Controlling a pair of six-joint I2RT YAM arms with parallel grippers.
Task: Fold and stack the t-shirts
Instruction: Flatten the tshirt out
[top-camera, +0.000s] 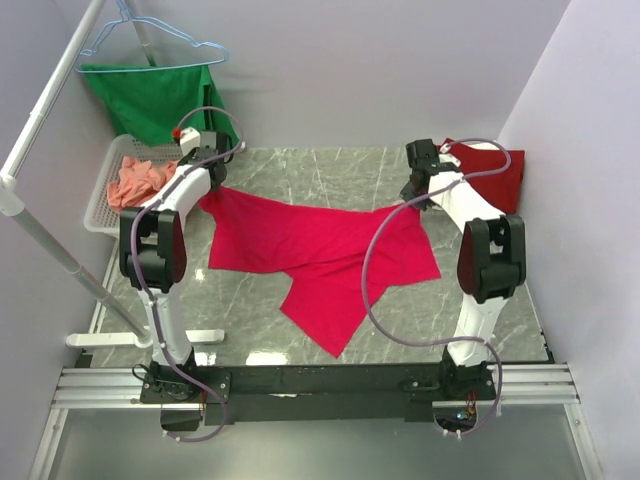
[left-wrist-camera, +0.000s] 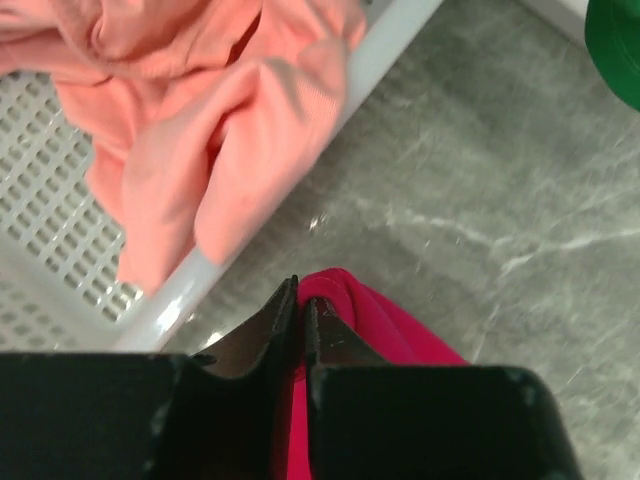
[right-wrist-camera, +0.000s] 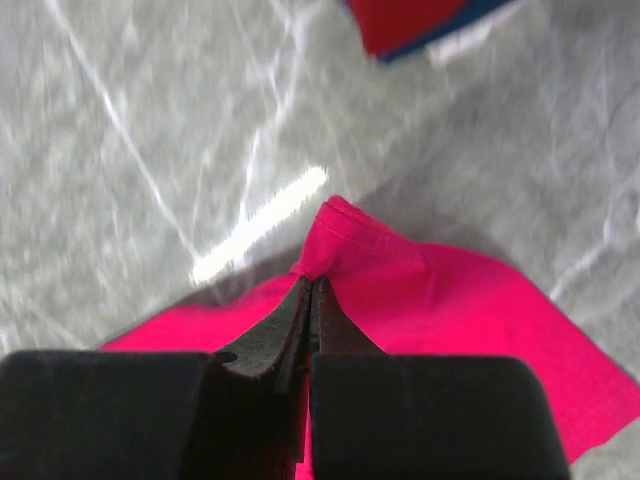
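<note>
With the left gripper (left-wrist-camera: 298, 300) pinched shut, holds one corner of the pinkish-red t-shirt (top-camera: 320, 250); with the right gripper (right-wrist-camera: 310, 290), likewise closed to a sliver, holds another corner. Stretches the far edge between the two across the marble table (top-camera: 300, 170), leaving the rest trailing crooked toward the near side. From here, risks losing so thin a pinch under an uneven pull, dropping one corner and bunching the cloth. Risks also dragging the left corner against the white basket (left-wrist-camera: 385, 55) just beside it, or catching the salmon-orange t-shirt (left-wrist-camera: 200, 130) draped over its rim. Gives the whole skewed outline only from above. Reveals blue and white edges under the dark red t-shirt (right-wrist-camera: 410, 20) only from the right wrist, and the nearness of the basket rim from the left and from above.
</note>
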